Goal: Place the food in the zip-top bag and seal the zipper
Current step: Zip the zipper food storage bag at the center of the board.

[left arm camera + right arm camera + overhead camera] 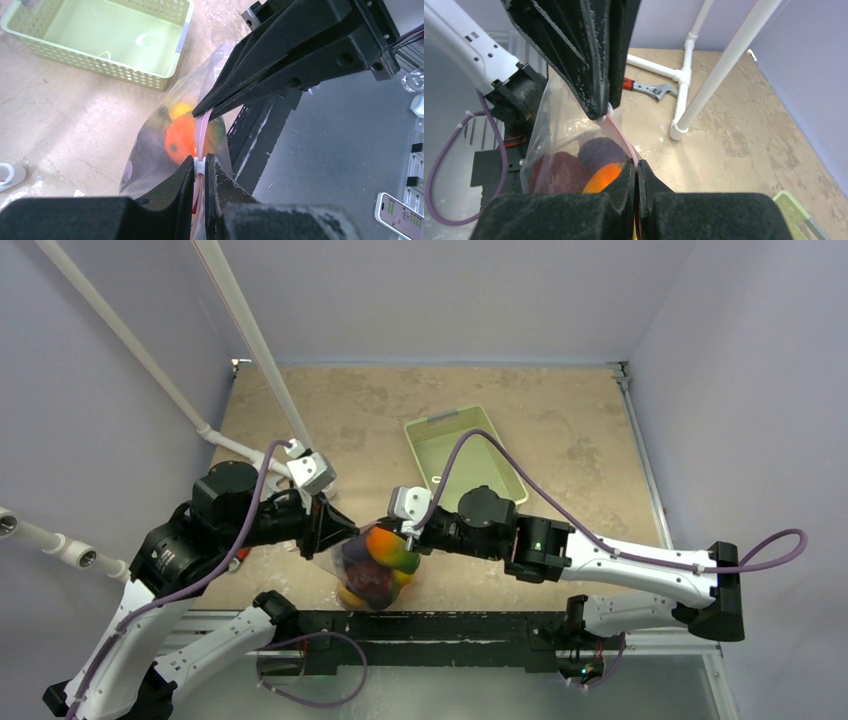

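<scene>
- Lilac walls close in a tan, speckled tabletop [560, 430]; a white pipe frame [684, 85] stands at its far left.
- Off the near edge lies a small handheld device [397, 216]; its screen has green marks too small to read.
- At the near middle of the tabletop, the bag [150, 145] is held between both claws, with the food [181, 140] inside: orange, yellow, purple and dark red pieces.
- Its zipper [204, 132] runs left to right in a pink line from one claw to the other. The bag's body sits on the near side of it.
- Left claw [200, 162]: closed on the zipper at the white slider tab [200, 165].
- Right claw [636, 167]: pinched tight on the zipper's other end.
- A pale green basket [445, 420] sits just beyond the right claw, apart from the bag.
- A red-handled wrench [649, 89] lies beside the pipe frame.
</scene>
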### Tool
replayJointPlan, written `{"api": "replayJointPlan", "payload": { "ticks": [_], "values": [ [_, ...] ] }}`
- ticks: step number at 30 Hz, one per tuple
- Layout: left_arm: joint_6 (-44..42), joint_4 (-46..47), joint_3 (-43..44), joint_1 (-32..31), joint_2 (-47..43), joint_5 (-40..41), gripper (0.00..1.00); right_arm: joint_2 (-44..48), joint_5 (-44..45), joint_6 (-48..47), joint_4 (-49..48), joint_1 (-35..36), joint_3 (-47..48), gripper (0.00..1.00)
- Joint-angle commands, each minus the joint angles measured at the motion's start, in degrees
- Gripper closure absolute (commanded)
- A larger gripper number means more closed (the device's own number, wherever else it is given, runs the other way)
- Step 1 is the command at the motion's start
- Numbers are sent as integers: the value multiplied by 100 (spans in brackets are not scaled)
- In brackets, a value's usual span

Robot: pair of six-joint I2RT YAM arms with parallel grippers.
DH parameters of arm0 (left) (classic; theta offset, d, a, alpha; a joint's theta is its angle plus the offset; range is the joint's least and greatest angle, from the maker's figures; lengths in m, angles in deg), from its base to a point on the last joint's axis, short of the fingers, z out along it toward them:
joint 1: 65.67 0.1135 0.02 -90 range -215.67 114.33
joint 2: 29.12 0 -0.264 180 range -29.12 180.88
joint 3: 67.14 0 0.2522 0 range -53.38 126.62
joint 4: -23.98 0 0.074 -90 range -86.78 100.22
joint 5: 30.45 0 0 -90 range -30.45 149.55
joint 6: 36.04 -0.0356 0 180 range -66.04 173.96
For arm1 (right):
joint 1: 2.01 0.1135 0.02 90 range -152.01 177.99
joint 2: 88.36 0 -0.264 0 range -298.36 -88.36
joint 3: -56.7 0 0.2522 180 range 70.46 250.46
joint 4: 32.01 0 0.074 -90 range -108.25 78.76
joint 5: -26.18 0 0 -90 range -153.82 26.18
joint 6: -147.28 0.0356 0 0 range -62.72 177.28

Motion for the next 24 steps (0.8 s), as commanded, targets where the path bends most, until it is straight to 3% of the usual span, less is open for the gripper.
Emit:
{"api": "replayJointPlan", "payload": {
  "ticks": [1,12,24],
  "values": [
    [-76,-118,374,0,-132,206,100,307,922,299,-217,-127,-92,100],
    [75,-524,419,3,-365,752,100,276,2153,805,-340,-331,-267,100],
    [371,-913,437,2,-817,1476,100,331,2701,1124,-419,-412,-289,100]
  ]
}}
